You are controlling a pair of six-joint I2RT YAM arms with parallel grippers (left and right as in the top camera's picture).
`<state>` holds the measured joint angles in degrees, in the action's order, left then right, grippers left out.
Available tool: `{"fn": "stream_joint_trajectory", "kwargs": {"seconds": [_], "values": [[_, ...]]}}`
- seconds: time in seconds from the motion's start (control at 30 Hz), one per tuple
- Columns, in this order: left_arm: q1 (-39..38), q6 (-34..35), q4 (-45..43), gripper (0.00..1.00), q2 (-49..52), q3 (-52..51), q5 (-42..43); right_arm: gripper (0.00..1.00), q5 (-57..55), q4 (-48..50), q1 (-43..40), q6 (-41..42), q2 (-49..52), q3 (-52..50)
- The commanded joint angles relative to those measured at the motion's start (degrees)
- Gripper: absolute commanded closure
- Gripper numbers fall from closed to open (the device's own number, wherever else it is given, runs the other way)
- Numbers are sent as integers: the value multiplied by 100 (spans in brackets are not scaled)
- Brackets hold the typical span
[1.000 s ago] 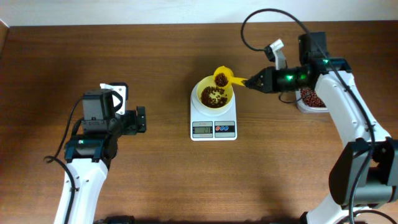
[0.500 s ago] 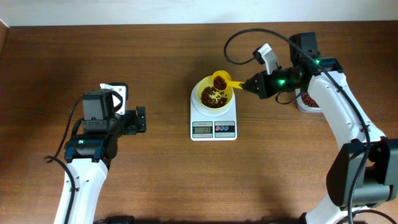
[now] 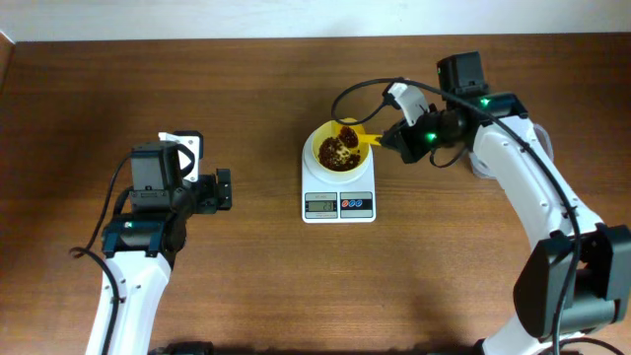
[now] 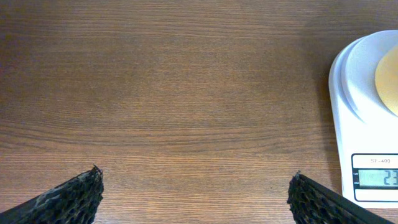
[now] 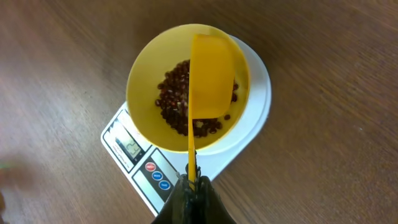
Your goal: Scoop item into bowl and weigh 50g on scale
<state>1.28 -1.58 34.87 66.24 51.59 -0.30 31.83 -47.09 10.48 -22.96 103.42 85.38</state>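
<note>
Over the last second the right arm has barely moved but has rolled its wrist, turning the yellow plastic handled scoop (image 3: 351, 131) (image 5: 211, 74), which was already held over the small round pale yellow plastic bowl (image 3: 317, 148) (image 5: 140, 81). Its cup is turned so that a plain yellow face looks at the right wrist camera. The left arm has not shifted. The right hand (image 3: 396, 137) (image 5: 193, 186) is closed narrowly on the end of the scoop's thin handle, just right of the bowl. The small dark reddish-brown beans (image 3: 337, 152) (image 5: 174, 102) lie in a loose heap in the bottom of the bowl, partly hidden under the scoop's cup. In the overhead view a dark patch also shows at the cup itself. The bowl sits centred on the round platform of the small white rectangular kitchen scale (image 3: 339, 204) (image 5: 134, 149) (image 4: 367, 124), whose red and blue round buttons face the near edge of the brown wooden bench (image 3: 256, 276) (image 4: 174, 93). From the left wrist the grey display (image 4: 376, 178) shows digits "23" at the frame's edge, possibly cut off. The left hand (image 3: 222, 189) (image 4: 193, 199) hovers well left of the scale, its fingers spread wide and holding nothing.
</note>
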Motion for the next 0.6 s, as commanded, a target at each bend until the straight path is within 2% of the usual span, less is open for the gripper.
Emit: {"fn": "stream_joint_trajectory", "kwargs": {"seconds": [0.0, 0.4, 0.47, 0.57], "values": [[28, -87, -13, 1, 31, -15, -39, 96, -358, 13, 199, -83, -249, 164], [28, -87, -13, 1, 31, -15, -39, 96, -374, -87, 269, -87, -507, 205], [28, -87, -13, 1, 31, -15, -39, 96, -621, -247, 269, -472, -492, 205], [28, -87, -13, 1, 31, -15, -39, 96, -610, -319, 367, -472, -492, 205]]}}
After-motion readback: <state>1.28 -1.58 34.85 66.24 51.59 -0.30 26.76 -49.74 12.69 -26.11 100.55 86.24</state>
